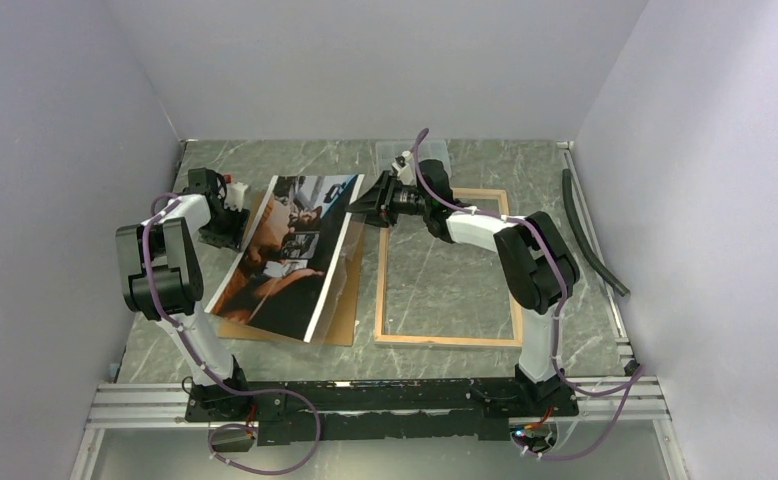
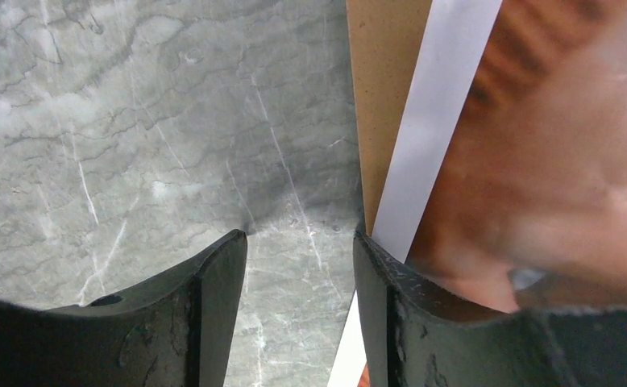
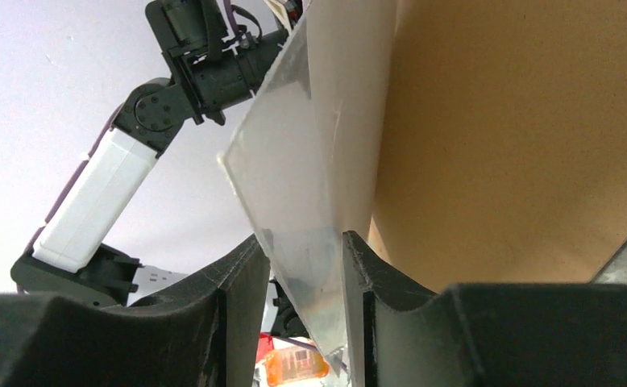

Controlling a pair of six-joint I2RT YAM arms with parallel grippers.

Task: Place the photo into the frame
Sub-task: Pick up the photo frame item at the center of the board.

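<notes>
Overhead: shows the photo (image 1: 287,255), dark car scene with orange tones, face-up, right side raised off a brown board (image 1: 343,335) left of the frame (image 1: 448,341); jaw detail too small. Left wrist: catches left gripper (image 2: 300,235) spread empty over table (image 2: 133,121), at the photo's white border. Right wrist: finds right gripper (image 3: 301,236) parted wider than the pale sheet corner (image 3: 310,161) between; photo's back or pane, unclear.

photo (image 1: 290,250): dark print, orange and blue tones, picture side up, askew over a brown board (image 1: 343,325) | frame (image 1: 445,340): narrow light-wood border, flat on counter (image 1: 295,160), just right of photo
</notes>
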